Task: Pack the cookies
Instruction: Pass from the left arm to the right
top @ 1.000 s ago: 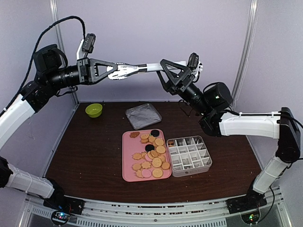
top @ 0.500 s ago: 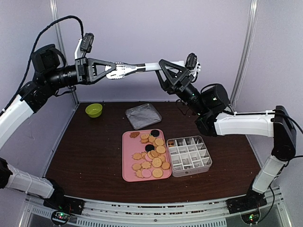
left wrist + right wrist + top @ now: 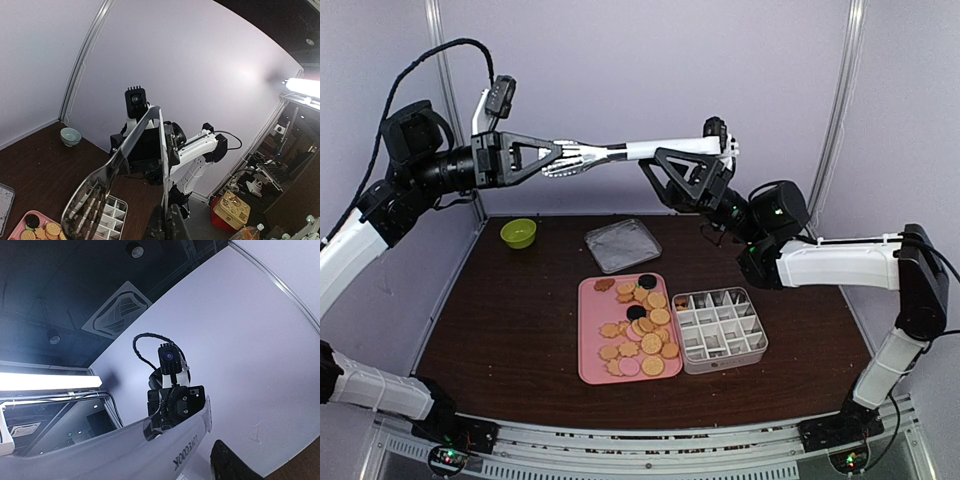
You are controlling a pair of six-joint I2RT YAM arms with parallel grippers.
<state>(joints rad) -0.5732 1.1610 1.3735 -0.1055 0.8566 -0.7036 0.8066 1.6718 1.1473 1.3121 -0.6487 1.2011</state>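
Your left hand (image 3: 552,157) is shut tight on the tongs (image 3: 620,152), high up at 12 o'clock. Your right hand (image 3: 653,164) is at their handle, but I cannot tell if it grips. The cookies (image 3: 640,328) lie far below both hands at 6 o'clock, on the pink tray (image 3: 588,345).

Left end effector (image 3: 560,156) clamped shut, held high.

The cookies (image 3: 642,325) are mostly golden-orange, with some brown flower shapes, two black rounds and a pale pink one at the heap's 6 o'clock, on a salmon-pink tray (image 3: 588,305). The gridded box (image 3: 724,366) at its 3 o'clock is whitish-grey. The surface (image 3: 510,320) is dark brown, the bowl (image 3: 518,233) at 10 o'clock lime green, the lid (image 3: 623,245) dull silver, the tongs (image 3: 658,149) silver and white.
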